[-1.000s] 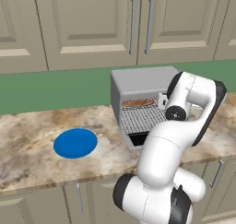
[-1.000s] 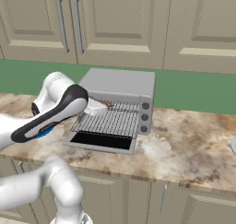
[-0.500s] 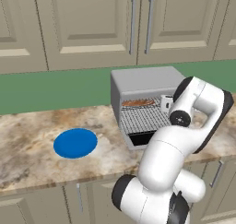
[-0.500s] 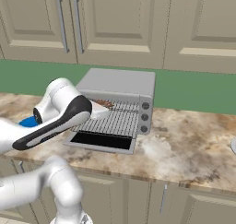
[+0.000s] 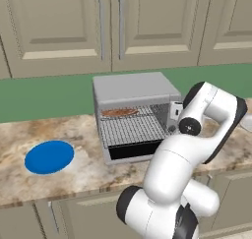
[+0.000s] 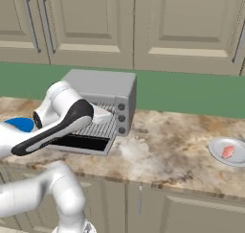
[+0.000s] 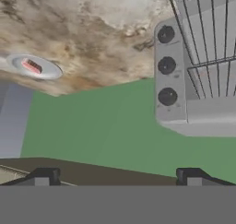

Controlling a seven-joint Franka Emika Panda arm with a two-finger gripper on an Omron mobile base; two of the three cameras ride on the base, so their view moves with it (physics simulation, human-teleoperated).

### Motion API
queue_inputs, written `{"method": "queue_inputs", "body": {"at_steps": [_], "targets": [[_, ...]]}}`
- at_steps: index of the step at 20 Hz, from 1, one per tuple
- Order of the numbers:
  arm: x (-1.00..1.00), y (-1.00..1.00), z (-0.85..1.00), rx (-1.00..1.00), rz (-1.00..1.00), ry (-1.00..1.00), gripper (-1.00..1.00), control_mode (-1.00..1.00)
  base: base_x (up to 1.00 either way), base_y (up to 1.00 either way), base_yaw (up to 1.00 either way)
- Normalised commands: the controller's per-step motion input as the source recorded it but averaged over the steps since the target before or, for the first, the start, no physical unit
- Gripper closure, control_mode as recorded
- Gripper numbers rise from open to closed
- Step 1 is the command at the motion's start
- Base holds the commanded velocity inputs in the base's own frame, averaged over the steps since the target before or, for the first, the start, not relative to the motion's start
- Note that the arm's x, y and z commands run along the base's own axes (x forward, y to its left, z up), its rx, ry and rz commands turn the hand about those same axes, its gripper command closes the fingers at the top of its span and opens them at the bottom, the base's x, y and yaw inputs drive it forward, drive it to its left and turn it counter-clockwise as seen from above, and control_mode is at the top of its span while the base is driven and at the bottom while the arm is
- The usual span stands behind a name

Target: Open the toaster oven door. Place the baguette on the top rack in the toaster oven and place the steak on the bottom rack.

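On the tabletop [image 5: 93, 169], against the green wall, we see the toaster oven [image 5: 133, 88] with its toaster oven door [image 5: 135, 149] folded down flat in front of it, the black glass facing up. Inside the toaster oven we see the baguette [image 5: 119, 112] lying on the top rack [image 5: 129, 114], its long brown body running across the oven's width. Below it, the bottom rack [image 5: 132, 129] carries nothing that we can make out and juts forward over the lowered door. To the left of the toaster oven, well apart from it, a blue plate [image 5: 49, 157] lies flat on the tabletop.

To the right of the toaster oven, far along the tabletop, we see the steak [image 6: 228, 152] resting on a grey plate [image 6: 219, 156]; the same plate shows small in the hand view, beyond the marbled surface, with the pinkish-red piece on it.

At the right side of the toaster oven, beside its column of round dark knobs [image 7: 166, 65], we find the gripper [image 7: 117, 176]. Its two fingertips stand wide apart with nothing between them, so we read it as open and holding nothing. In the hand view the knobs and the wire bars of a rack lie ahead and to one side of the gripper, with the green wall directly ahead.
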Motion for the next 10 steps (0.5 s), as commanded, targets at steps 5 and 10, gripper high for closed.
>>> {"method": "queue_inputs", "body": {"at_steps": [5,10], "targets": [[0.00,0.00,0.00,0.00,0.00,0.00,-1.00,1.00,0.00,-0.80,0.00],[0.00,0.00,0.00,0.00,0.00,0.00,-1.00,1.00,0.05,-0.69,0.00]]}}
